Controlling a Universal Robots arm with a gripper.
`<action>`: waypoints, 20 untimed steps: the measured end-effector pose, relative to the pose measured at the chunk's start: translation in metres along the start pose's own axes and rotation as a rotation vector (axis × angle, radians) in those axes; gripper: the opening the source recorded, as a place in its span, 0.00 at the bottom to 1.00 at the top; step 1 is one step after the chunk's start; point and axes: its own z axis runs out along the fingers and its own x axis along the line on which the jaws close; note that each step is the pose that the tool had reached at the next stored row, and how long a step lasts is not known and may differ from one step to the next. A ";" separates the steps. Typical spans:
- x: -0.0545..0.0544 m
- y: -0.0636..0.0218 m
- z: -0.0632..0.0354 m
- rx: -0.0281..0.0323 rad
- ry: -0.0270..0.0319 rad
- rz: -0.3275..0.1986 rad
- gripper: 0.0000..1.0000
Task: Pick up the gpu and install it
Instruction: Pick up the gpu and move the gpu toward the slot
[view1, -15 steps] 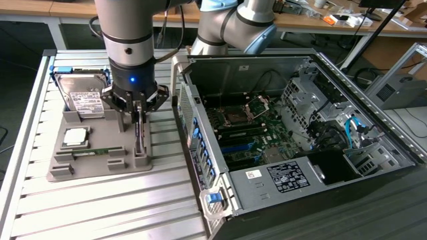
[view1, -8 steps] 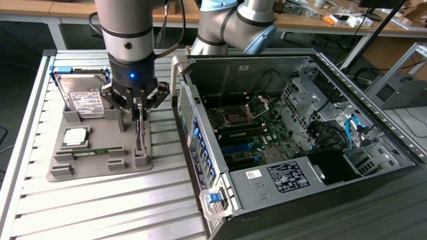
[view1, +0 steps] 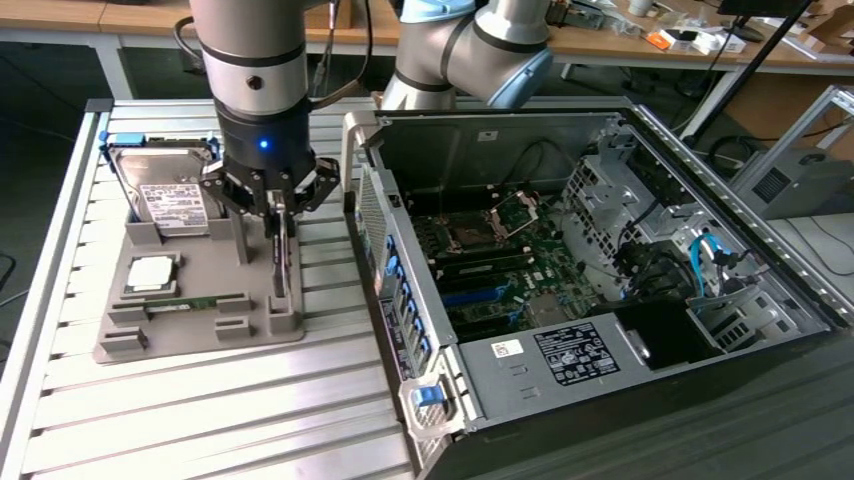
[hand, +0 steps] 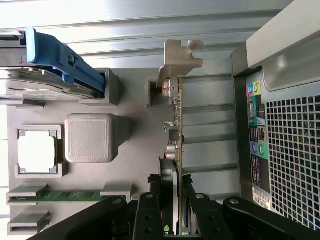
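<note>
Green board with a silver bracket, the gpu (view1: 280, 270) stands on edge in the grey ribbed tray (view1: 200, 335) at middle left of the exterior view, where it appears as a slim dark blade. In the wrist view the gpu (hand: 178, 130) is seen edge-on. Its long axis runs from the gripper (hand: 172, 212) to the bent metal bracket (hand: 177, 57), which points toward the hard drive (hand: 55, 65) end of the tray (hand: 135, 125). The black gripper (view1: 276, 225) is narrowed onto the card, one finger on each face. The square cpu (view1: 151, 272) lies flat in a tray pocket and the thin green memory strip (view1: 200, 302) stands on edge in its tray holders. An open metal case (view1: 601, 260) fills the exterior view's right, on a slatted aluminium table (view1: 200, 420).
</note>
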 end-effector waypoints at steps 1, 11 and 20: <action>0.000 0.0000 -0.0001 0.0000 0.0000 0.000 0.27; 0.000 0.0001 -0.0020 0.0000 0.0000 0.000 0.27; 0.000 0.0002 -0.0064 0.0000 0.0000 0.000 0.27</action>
